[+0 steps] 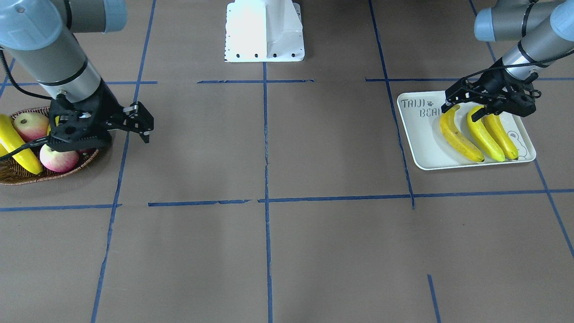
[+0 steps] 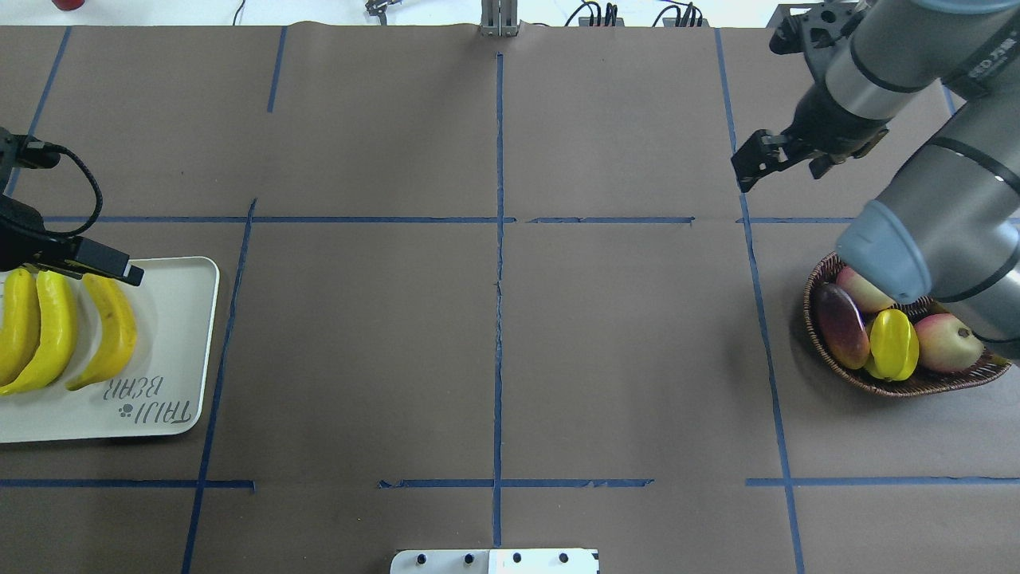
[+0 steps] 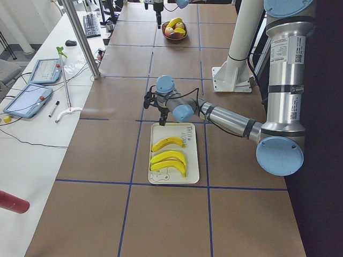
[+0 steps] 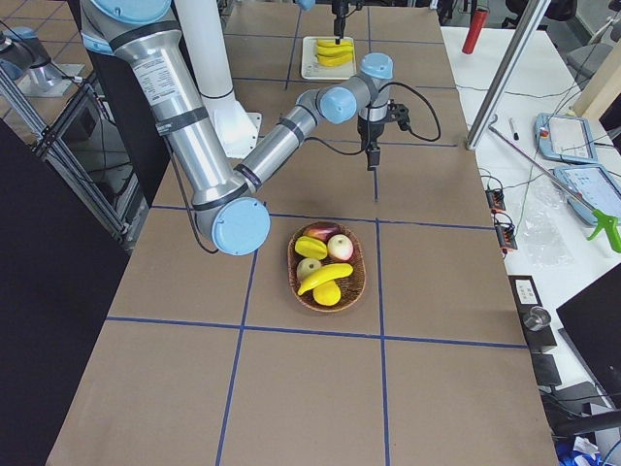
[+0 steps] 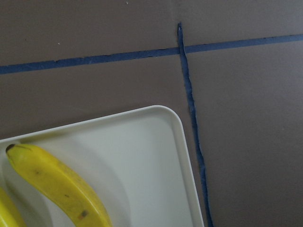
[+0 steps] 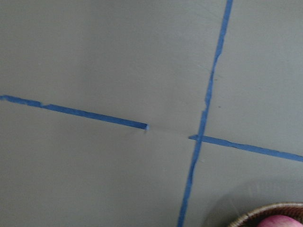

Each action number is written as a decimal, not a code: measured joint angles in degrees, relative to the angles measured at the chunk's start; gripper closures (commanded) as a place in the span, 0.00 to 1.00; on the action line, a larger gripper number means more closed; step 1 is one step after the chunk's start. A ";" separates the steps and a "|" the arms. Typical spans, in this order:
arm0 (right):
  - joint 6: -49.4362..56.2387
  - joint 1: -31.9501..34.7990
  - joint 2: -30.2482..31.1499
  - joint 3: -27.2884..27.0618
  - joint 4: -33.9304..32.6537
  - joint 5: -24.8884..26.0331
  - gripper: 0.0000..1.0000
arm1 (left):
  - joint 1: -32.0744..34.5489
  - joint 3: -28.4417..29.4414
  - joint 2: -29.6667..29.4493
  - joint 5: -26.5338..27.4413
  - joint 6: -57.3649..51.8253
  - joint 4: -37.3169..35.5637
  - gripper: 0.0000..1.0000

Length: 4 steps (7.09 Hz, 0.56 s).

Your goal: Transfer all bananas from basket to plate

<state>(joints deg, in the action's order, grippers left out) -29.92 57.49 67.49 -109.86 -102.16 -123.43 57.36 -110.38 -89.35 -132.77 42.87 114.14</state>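
Overhead exterior shows my left hand at the left edge of the frame, over the far end of the plate. Only one of its fingers shows there. In the front-facing view this hand is at the upper right, fingers spread and holding nothing, above the ends opposite the dark tips of the bananas on the plate. No finger touches a banana.

Three bananas lie side by side on the plate: one nearest the "TAIJI BEAR" print, a middle one, and a third beside the bear outline. The two on the bear side touch; the first lies a little apart. My left wrist camera sees one plate corner and a banana's dark tip at its lower left.

The fourth banana is in the basket, at the left edge of the front-facing view, beside two apples. From overhead, at right, the basket also holds a starfruit and a dark red fruit; my arm hides the banana there.

My right hand hangs over the bare worktop just beside the basket, toward the frame's middle. Its fingers are spread, with nothing between them. My right wrist camera shows blue tape and the basket's rim at the lower right.
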 measured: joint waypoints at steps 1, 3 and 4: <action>6.97 2.55 4.43 -1.03 0.22 -0.32 0.00 | -0.02 -0.65 -1.09 0.19 0.07 -1.92 0.00; 19.92 5.94 11.96 -1.79 0.47 -0.15 0.00 | -0.10 -0.94 -1.71 0.30 0.10 -2.86 0.00; 26.60 6.76 14.25 -1.74 0.50 -0.03 0.00 | -0.12 -0.96 -1.73 0.34 0.11 -2.92 0.00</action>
<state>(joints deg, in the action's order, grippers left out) -3.32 64.24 81.74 -111.60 -101.66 -123.47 57.23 -111.34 -91.08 -132.43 42.98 111.21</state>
